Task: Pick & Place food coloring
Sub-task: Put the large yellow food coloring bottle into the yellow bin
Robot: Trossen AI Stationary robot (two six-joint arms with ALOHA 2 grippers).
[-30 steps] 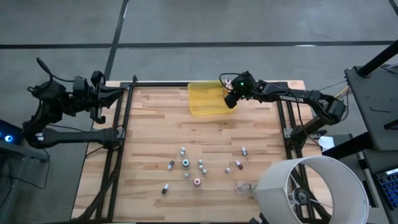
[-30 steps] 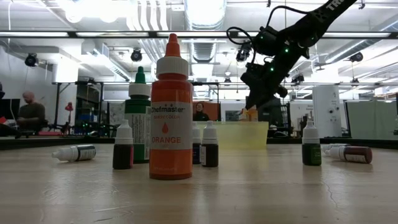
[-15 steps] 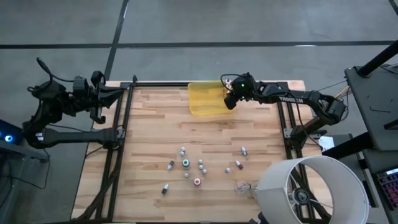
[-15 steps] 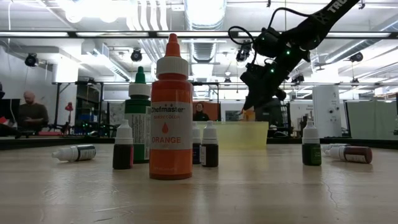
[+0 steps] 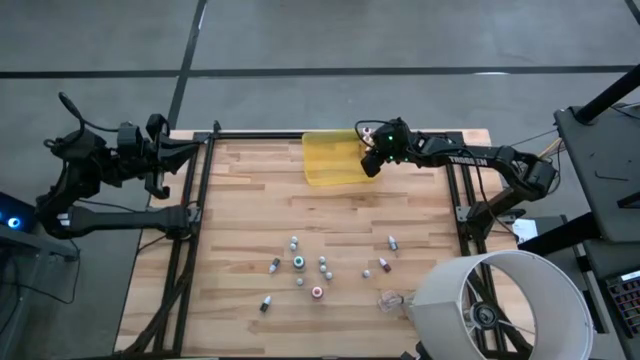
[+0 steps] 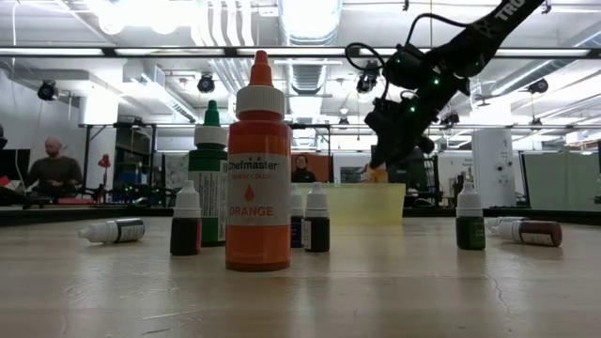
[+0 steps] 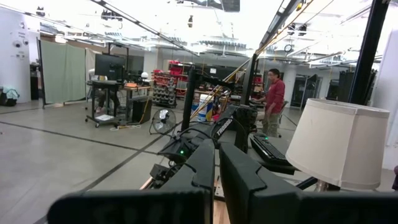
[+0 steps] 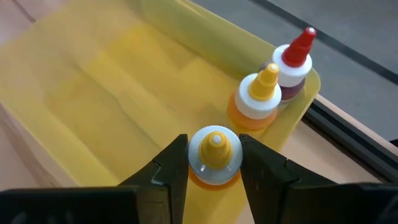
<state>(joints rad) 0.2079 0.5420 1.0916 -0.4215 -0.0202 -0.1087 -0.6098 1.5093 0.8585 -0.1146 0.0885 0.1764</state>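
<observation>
Barely anything has moved: the right pincer [image 8: 214, 163] still grips a yellow-capped food coloring bottle [image 8: 214, 152] over the yellow tray [image 8: 106, 87], beside two bottles [image 8: 277, 78] already inside. Placing step; next, lower and release. Left pincer [image 7: 216, 177] waits clenched off the surface [image 5: 250, 220]

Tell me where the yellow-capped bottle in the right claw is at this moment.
The yellow-capped bottle sits between the right claw's fingers over the yellow tray at the table's far edge, beside two bottles already standing there.
</observation>
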